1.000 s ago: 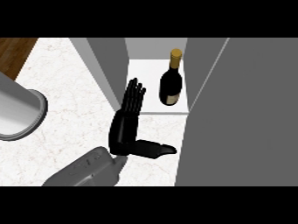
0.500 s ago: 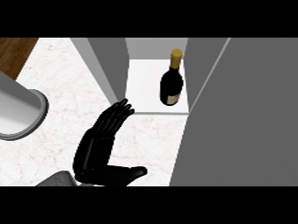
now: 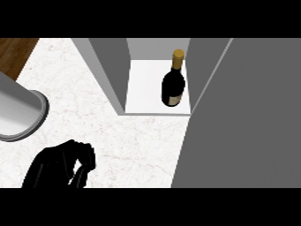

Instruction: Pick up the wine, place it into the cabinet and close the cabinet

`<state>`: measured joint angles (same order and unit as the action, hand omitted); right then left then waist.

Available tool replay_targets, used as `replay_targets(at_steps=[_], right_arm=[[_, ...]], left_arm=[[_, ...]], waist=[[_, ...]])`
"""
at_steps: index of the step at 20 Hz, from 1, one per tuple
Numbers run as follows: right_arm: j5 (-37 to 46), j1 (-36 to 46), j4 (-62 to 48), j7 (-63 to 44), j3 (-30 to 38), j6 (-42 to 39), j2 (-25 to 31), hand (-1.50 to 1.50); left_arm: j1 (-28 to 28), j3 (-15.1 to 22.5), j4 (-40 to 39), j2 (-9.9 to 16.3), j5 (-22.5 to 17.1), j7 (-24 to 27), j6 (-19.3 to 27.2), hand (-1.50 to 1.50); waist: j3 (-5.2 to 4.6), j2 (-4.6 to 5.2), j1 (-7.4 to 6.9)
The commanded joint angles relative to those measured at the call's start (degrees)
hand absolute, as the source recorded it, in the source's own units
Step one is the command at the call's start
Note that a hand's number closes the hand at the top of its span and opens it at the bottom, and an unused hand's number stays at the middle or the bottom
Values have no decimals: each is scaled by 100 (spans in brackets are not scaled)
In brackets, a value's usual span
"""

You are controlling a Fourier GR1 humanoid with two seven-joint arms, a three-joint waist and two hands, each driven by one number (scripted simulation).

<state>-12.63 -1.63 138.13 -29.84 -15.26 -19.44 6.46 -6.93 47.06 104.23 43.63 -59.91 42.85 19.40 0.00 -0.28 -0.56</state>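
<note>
The wine bottle (image 3: pixel 173 86), dark with a gold top and a pale label, stands upright on the white floor of the open cabinet (image 3: pixel 154 108). Nothing touches it. My left hand (image 3: pixel 60 164) is low at the view's bottom left, over the counter and well short of the cabinet. Its fingers are loosely bent and hold nothing. The cabinet door (image 3: pixel 257 119) stands open as a wide grey panel on the right. A grey cylinder (image 3: pixel 13 112) shows at the left edge; my right hand is out of view.
White marble counter (image 3: pixel 133 141) lies between my hand and the cabinet. The cabinet's grey left wall (image 3: pixel 110 70) rises beside the bottle. A strip of brown wood floor (image 3: pixel 3 50) shows at the top left.
My left hand has drawn back from the cabinet mouth, down and to the left, and its straight fingers have bent. The bottle and the door have not moved.
</note>
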Motion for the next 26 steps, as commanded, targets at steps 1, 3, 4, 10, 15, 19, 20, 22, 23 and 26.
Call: replay_targets(at_steps=[1,3,4,10,15,19,20,22,23,26], right_arm=[[-448,-104,656,-411,-536,77,-130,150],[-113,-78,763,-663,-1187,90,-177,150],[38,39,597,-590,-1334,190,-334,150],[845,1007,271,-1088,-2908,1526,-639,150],[1206,1618,-181,-1346,-3796,2107,-640,150],[1510,2131,-1064,-849,-4214,2951,-637,150],[1387,2402,-754,-1148,-4109,3185,-632,150],[1479,2828,-1093,-996,-4125,3502,-622,150],[1647,2766,-1164,-773,-4108,3649,-617,150],[1614,3080,-1405,-533,-3753,4184,-606,150]], left_arm=[[561,-471,44,709,-219,100,-695,150],[889,-519,182,779,-147,301,-694,150],[797,-833,572,967,-325,44,-519,-150],[1582,-1405,49,1170,-697,605,-1493,-150],[2168,-1888,52,1678,-981,771,-1895,-150],[2584,-2227,-112,2063,-1184,861,-2485,-150],[2630,-2312,-338,1972,-1179,941,-2555,-150],[2446,-2422,-340,2029,-1278,762,-2477,-150],[2658,-2547,-430,2188,-1353,862,-2803,-150],[2715,-2592,-550,2178,-1204,980,-3002,-150]], waist=[[-7,4,-6],[-10,-12,-22],[-4,-7,-17],[-19,-16,-21],[-27,-44,-120],[-28,-55,-251],[-24,-31,-152],[-29,-23,-136],[-31,-46,-223],[-31,-13,-264]])
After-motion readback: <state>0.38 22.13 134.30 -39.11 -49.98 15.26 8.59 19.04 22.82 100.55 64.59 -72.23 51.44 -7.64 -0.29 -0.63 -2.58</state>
